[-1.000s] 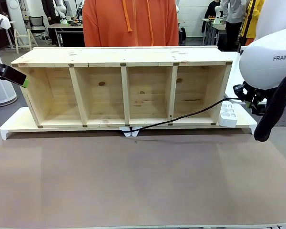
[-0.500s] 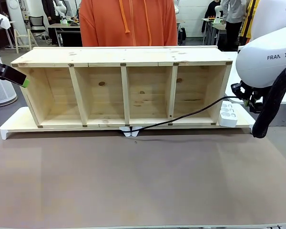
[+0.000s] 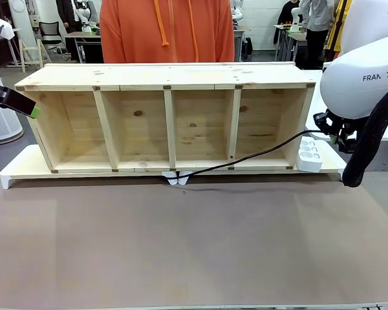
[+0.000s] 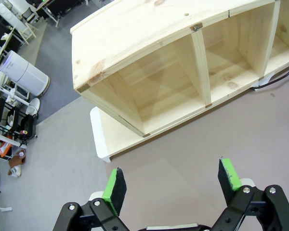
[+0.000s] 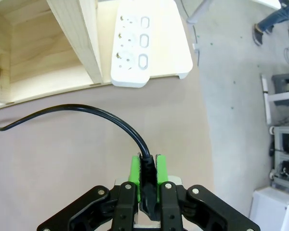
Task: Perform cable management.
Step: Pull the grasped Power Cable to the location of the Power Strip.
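The black cable (image 3: 246, 160) runs from a small white clip (image 3: 178, 179) at the shelf's front edge, up and to the right across the last compartment, to my right gripper (image 3: 335, 134). In the right wrist view that gripper (image 5: 147, 167) is shut on the cable's plug end (image 5: 145, 179), and the cord (image 5: 86, 111) curves away to the left. The white power strip (image 5: 137, 45) lies just beyond, next to the shelf's right wall. My left gripper (image 4: 172, 185) hangs open and holds nothing, off the shelf's left end above the table.
A long wooden shelf (image 3: 168, 77) with several open compartments lies on a white base (image 3: 16, 169) across the far half of the table. A person in an orange hoodie (image 3: 168, 29) stands behind it. The brown table top (image 3: 194, 245) in front is bare.
My right arm shifted slightly left with the plug, then stopped. The person behind the shelf stepped a little to the left. The left arm has not moved.
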You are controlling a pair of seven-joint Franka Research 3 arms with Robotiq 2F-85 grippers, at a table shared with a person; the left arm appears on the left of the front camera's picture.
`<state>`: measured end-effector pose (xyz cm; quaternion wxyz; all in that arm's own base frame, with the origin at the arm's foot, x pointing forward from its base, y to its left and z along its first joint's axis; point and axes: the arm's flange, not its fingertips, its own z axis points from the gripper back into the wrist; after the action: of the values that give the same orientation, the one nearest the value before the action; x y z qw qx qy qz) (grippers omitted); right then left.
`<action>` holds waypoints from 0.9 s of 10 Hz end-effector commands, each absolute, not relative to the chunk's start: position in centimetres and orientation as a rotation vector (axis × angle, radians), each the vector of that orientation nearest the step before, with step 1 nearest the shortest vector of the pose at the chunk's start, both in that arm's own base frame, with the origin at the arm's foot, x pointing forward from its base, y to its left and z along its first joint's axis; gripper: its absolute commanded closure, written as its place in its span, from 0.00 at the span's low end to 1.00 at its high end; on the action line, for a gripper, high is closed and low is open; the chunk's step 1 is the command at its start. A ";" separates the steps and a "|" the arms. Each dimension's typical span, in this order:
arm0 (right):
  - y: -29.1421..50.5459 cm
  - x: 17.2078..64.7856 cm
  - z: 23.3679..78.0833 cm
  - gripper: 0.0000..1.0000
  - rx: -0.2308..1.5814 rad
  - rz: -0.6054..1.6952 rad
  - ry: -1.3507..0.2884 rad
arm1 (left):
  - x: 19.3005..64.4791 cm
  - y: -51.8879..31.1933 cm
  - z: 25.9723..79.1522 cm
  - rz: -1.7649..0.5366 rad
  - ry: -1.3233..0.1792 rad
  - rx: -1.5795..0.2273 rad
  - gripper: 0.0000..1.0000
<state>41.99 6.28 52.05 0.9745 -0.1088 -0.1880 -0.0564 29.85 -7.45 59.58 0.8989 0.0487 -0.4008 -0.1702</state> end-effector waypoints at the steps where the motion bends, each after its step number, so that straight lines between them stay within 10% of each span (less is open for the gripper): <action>1: 5.1 43.5 51.8 0.84 -0.209 -0.095 -0.379 | 30.0 -7.4 59.6 -0.363 -0.838 0.113 0.00; 9: 0.2 50.5 53.8 0.84 -0.041 0.092 -0.386 | 30.0 -7.4 59.6 -0.363 -0.838 0.113 0.00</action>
<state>49.07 1.05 53.15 0.9796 -0.0511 -0.1929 0.0221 29.85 -7.45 59.59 0.8989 0.0487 -0.4009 -0.1702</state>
